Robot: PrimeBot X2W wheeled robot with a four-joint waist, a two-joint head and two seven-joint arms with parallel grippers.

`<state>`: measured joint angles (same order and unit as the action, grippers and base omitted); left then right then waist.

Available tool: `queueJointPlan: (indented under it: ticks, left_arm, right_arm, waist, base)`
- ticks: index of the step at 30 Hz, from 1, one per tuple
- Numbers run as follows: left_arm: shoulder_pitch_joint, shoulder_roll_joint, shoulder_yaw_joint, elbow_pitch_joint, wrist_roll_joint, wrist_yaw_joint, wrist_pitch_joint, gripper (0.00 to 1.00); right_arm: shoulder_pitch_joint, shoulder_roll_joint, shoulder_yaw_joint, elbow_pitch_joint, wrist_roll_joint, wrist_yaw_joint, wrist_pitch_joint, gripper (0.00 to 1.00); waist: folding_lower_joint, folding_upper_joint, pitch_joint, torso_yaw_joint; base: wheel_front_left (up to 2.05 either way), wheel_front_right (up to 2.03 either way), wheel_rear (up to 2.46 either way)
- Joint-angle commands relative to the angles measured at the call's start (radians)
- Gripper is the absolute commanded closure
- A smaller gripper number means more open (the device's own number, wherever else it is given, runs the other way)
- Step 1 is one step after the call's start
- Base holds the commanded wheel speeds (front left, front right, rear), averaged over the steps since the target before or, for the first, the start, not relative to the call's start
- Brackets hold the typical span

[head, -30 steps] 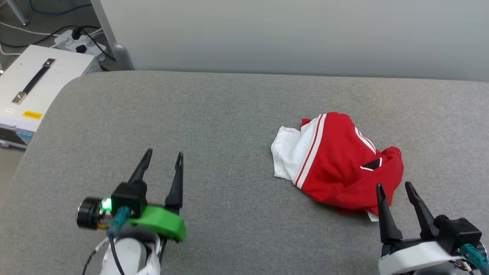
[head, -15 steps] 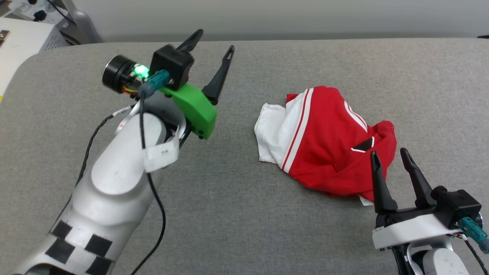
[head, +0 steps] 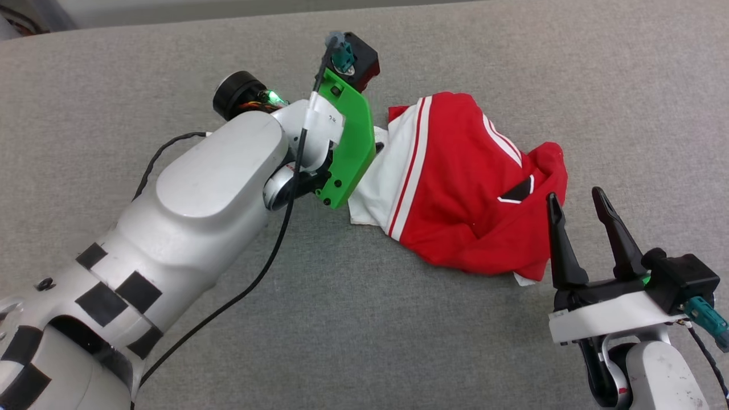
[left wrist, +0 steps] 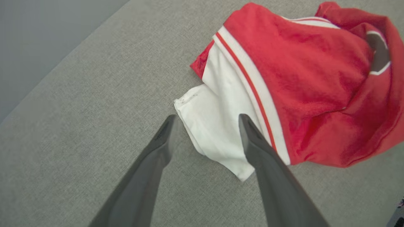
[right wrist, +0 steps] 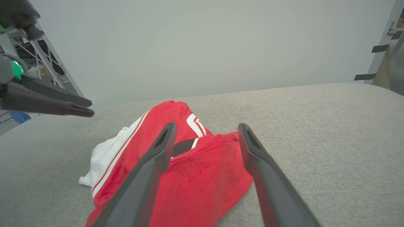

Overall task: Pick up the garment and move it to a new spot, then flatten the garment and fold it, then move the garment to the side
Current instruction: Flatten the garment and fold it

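The garment (head: 455,188) lies crumpled on the grey padded table (head: 285,319): red cloth with a white sleeve and red-white striped trim on its left side. My left arm reaches across to that sleeve, its green wrist mount (head: 347,148) just above it. In the left wrist view my left gripper (left wrist: 206,118) is open, pointing down, its fingers astride the white sleeve's edge (left wrist: 214,126). My right gripper (head: 575,195) stands open at the garment's near right edge. In the right wrist view its fingers (right wrist: 157,157) frame the red cloth (right wrist: 195,179) with nothing between them.
A plain grey wall (right wrist: 189,47) runs behind the table's far edge. A metal frame (right wrist: 47,66) stands off the table's left end. The left arm's black cable (head: 239,290) hangs over the table. Bare grey surface spreads left of and in front of the garment.
The head camera has tilted down and turned. My left arm has swung forward and right to the garment's white sleeve, fingers now pointing down. The right gripper stays by the garment's right edge.
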<state>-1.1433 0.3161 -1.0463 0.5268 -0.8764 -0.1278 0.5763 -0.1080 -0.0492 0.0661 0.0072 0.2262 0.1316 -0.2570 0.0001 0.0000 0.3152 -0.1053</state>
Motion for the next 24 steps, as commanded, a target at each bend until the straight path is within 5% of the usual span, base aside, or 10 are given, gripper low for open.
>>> queueJointPlan:
  ticks: [1,9,17,18,19,20,24]
  left_arm:
    - [-0.03,0.012,-0.031,0.019,-0.022,-0.003,0.02,0.0]
    - [-0.066,0.023,-0.201,0.105,-0.06,-0.003,0.077,0.0]
    - [0.004,0.042,-0.233,0.097,-0.012,-0.003,0.139,0.0]
    - [0.009,0.044,-0.233,0.086,-0.011,-0.003,0.118,0.2]
    - [0.007,0.045,-0.233,0.08,-0.017,-0.003,0.088,0.69]
    - [0.004,0.045,-0.234,0.075,-0.02,-0.003,0.053,1.0]
    - [-0.016,0.058,-0.234,0.056,-0.009,-0.003,-0.088,1.0]
  right_arm:
    - [-0.025,-0.001,0.004,-0.004,0.011,-0.001,-0.005,0.0]
    - [-0.067,-0.001,0.012,-0.005,0.028,-0.001,-0.005,0.0]
    - [-0.077,-0.001,0.01,-0.007,0.031,-0.001,-0.005,0.0]
    - [-0.078,-0.001,0.01,-0.007,0.03,-0.001,-0.005,0.0]
    - [-0.078,-0.001,0.008,-0.006,0.029,-0.001,-0.005,0.0]
    - [-0.077,-0.001,0.005,-0.006,0.028,-0.001,-0.005,0.0]
    - [-0.065,-0.001,0.003,0.001,0.018,-0.001,-0.005,0.0]
  waist:
    - [-0.0001,0.0,0.051,-0.041]
    - [-0.0001,0.0,0.117,-0.086]
    - [-0.0001,0.0,0.139,-0.094]
    - [-0.0001,0.0,0.14,-0.092]
    - [-0.0001,0.0,0.139,-0.088]
    - [-0.0001,0.0,0.135,-0.083]
    - [-0.0001,0.0,0.102,-0.057]
  base:
    - [0.0,0.0,0.0]
    - [0.0,0.0,0.0]
    - [0.0,0.0,0.0]
    - [0.0,0.0,0.0]
    - [0.0,0.0,0.0]
    - [0.0,0.0,0.0]
    - [0.0,0.0,0.0]
